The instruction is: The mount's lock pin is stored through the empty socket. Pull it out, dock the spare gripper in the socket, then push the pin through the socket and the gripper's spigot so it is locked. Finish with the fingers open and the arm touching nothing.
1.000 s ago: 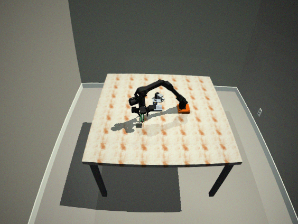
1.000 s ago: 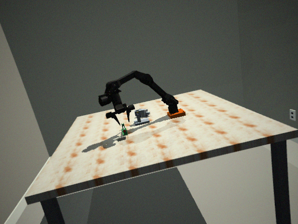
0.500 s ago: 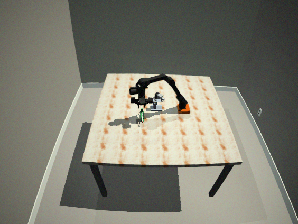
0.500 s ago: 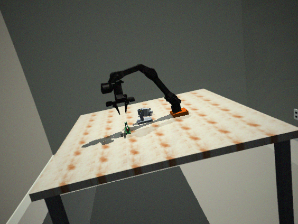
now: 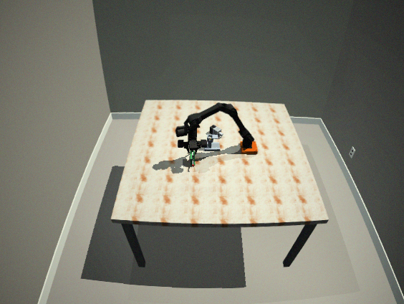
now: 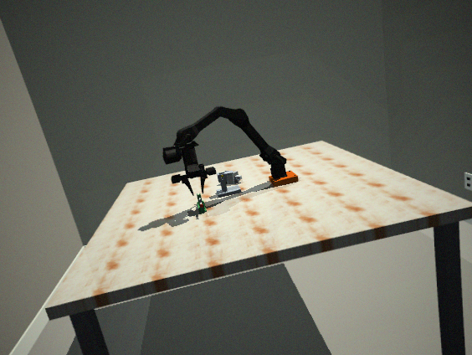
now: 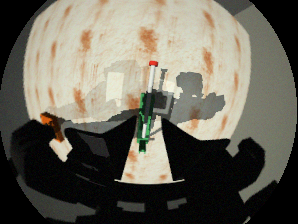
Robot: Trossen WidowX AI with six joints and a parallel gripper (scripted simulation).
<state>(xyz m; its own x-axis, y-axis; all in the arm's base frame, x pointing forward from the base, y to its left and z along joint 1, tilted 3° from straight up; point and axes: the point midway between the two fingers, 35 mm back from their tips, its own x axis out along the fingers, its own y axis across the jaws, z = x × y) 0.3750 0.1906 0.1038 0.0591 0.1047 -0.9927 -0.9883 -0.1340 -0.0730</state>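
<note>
While above the green fixture (image 5: 191,158) (image 6: 199,206) (image 7: 142,105), end effector (image 5: 192,153) (image 6: 197,194) (image 7: 149,119) fingers apart, grey device (image 5: 213,147) (image 6: 228,179) between it and orange base (image 5: 253,150) (image 6: 291,178) (image 7: 50,121).

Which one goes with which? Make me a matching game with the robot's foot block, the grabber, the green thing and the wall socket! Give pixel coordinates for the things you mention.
1. foot block (image 5: 253,148) (image 6: 289,179)
2. grabber (image 5: 193,152) (image 6: 197,194) (image 7: 149,120)
3. green thing (image 5: 190,155) (image 6: 198,205) (image 7: 142,117)
4. wall socket (image 5: 352,152) (image 6: 468,181)

A. on the wall
B. orange
C. fingers apart
D. on the table, below the fingers

Pairs: 1-B, 2-C, 3-D, 4-A
</note>
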